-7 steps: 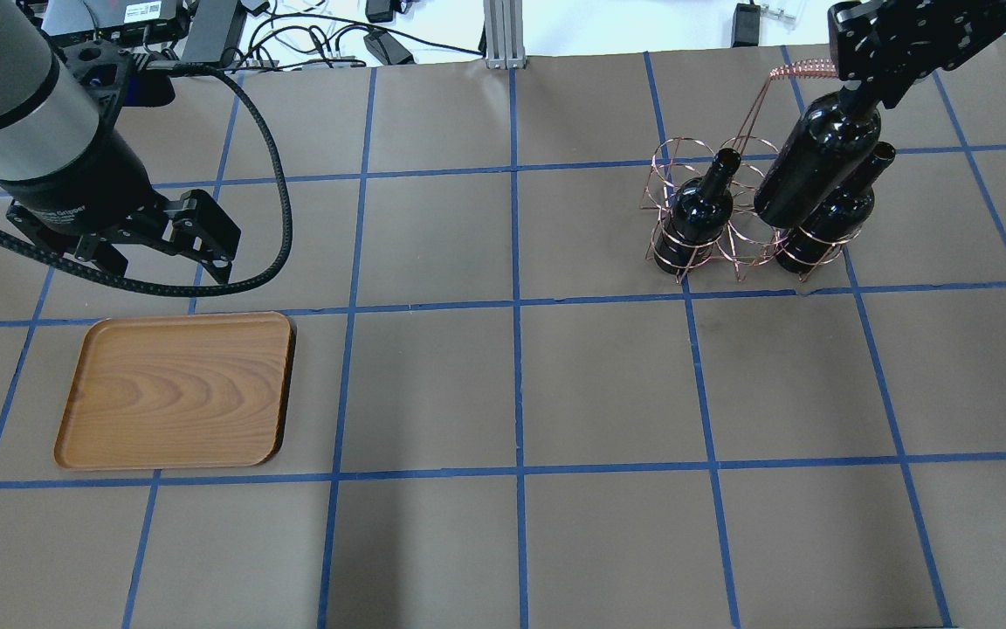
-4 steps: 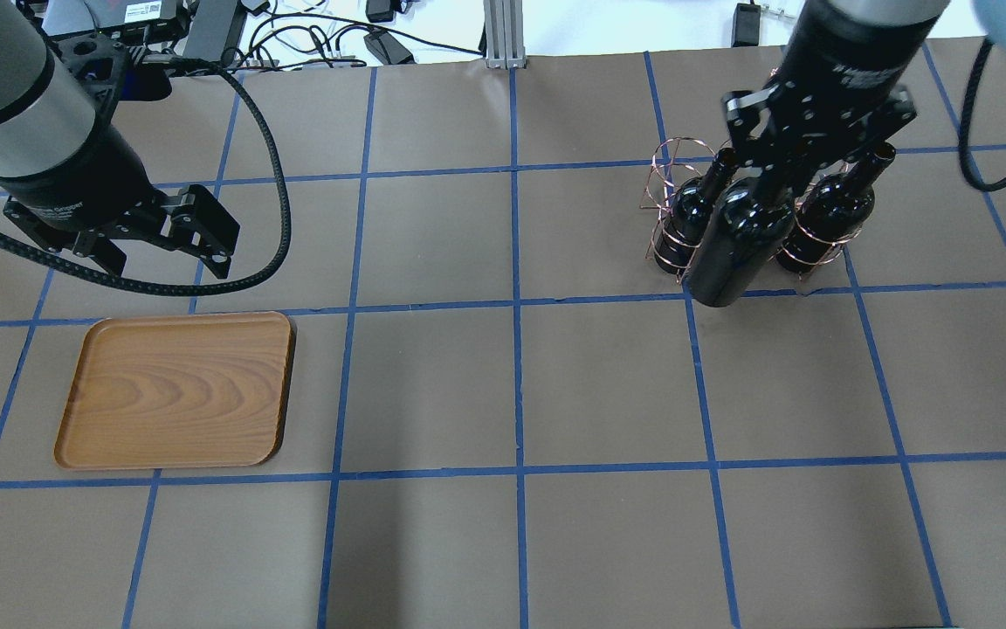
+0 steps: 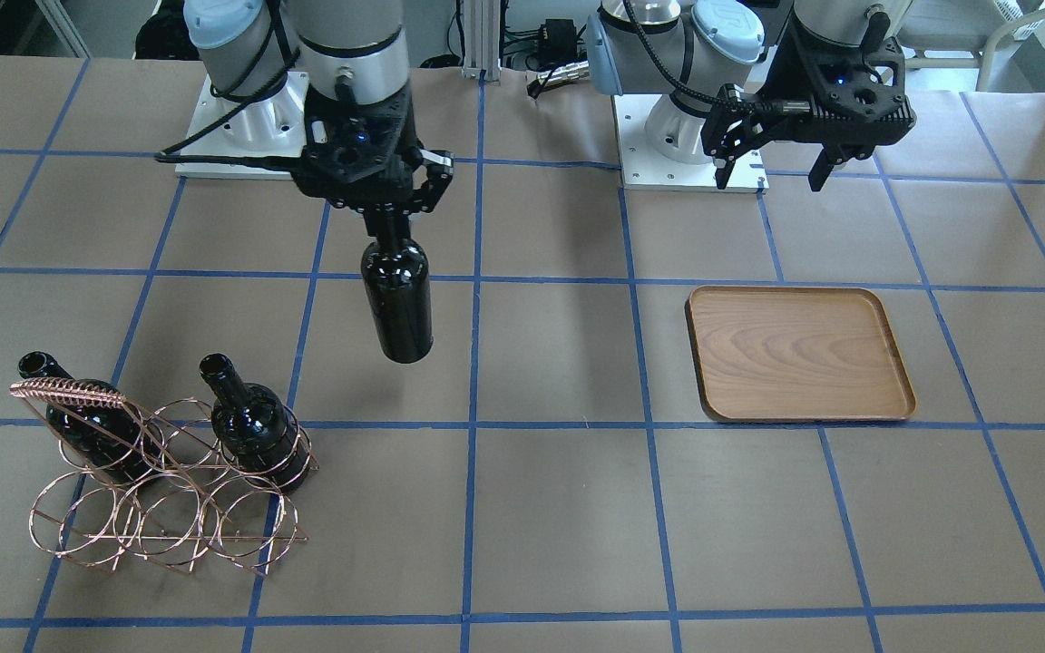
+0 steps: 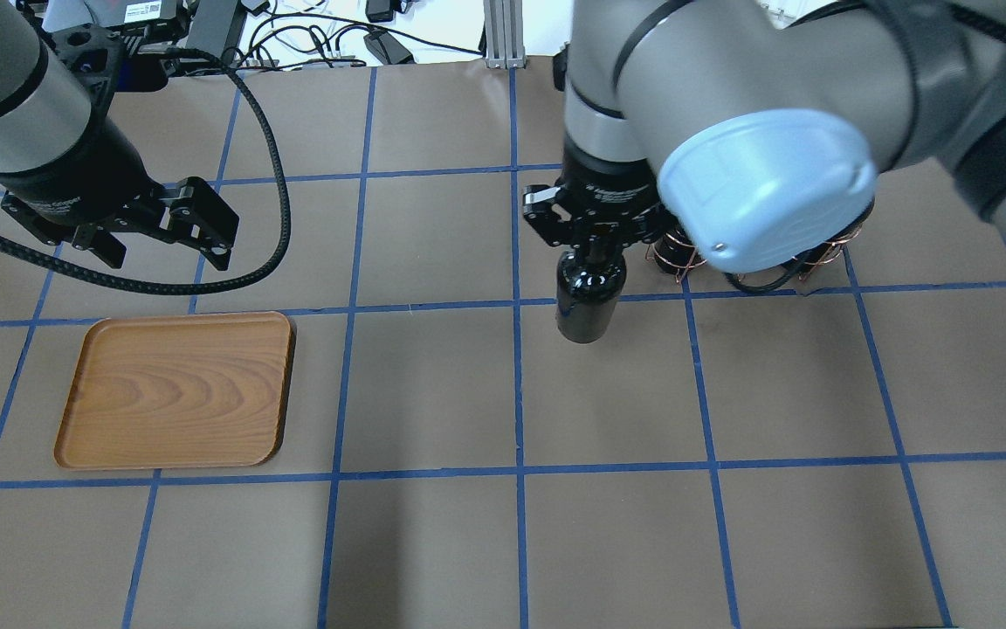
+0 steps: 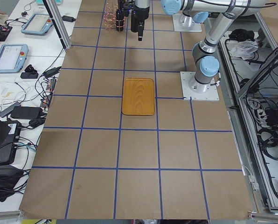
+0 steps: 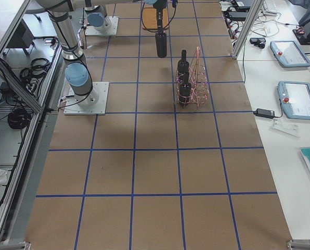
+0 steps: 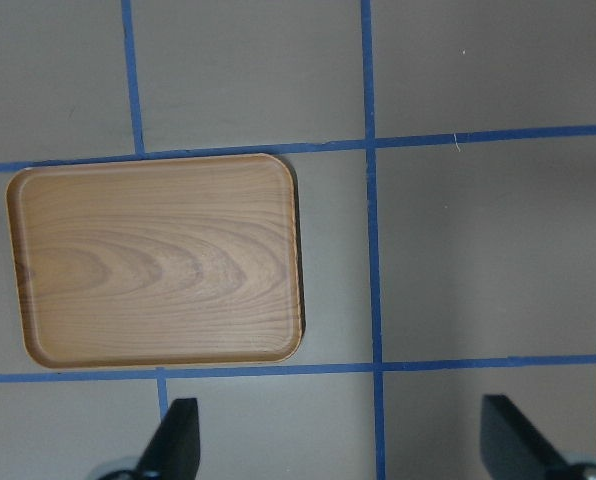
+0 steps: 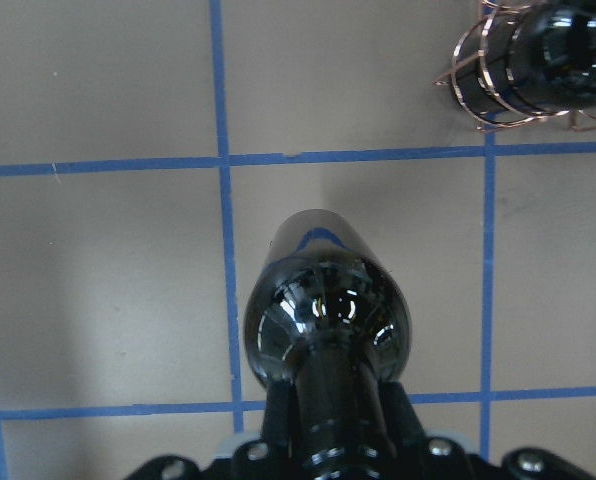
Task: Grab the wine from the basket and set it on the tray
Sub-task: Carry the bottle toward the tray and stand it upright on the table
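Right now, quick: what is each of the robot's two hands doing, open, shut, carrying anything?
Left end effector: open, holding nothing.
Right end effector: closed on the neck of the wine, which hangs below it.

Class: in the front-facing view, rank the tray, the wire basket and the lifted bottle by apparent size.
1. basket, widest outline, though it sits nearest the camera.
2. tray.
3. bottle, hanging from the right end effector.
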### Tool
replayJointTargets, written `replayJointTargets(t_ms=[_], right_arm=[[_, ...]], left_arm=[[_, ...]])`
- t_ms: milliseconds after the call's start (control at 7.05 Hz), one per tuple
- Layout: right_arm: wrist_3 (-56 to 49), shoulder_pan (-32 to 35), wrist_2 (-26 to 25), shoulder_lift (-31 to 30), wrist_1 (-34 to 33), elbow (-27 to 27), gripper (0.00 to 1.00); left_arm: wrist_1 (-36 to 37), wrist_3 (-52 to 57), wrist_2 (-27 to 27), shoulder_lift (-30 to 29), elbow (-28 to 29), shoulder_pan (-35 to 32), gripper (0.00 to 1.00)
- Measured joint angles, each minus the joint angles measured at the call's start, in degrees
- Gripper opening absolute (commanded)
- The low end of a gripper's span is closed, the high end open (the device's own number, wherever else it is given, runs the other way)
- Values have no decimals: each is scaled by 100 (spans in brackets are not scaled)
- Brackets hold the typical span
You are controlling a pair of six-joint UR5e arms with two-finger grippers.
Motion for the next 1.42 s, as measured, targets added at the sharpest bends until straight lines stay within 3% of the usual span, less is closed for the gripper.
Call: replayJointTargets(t_ms=[426, 851, 993, 1135, 1277, 1419], right_arm=[[590, 841, -109, 608, -766, -19, 10], [803, 1200, -105, 981, -1074, -23, 12], [834, 1252, -95, 1027, -1094, -21, 18], [846, 1288, -100, 1058, -1114, -21, 79], [849, 1306, -109, 1070, -1130, -24, 100], [847, 1313, -118, 1077, -1145, -26, 100]], left_arm=[[-4, 5, 14, 0, 0, -3, 100], [5, 28, 29, -15, -3, -2, 100], [4, 53, 39, -2, -2, -1, 100], [2, 66, 44, -9, -1, 1, 100], [4, 74, 45, -17, -1, 0, 100], [3, 77, 48, -24, -1, -1, 100]])
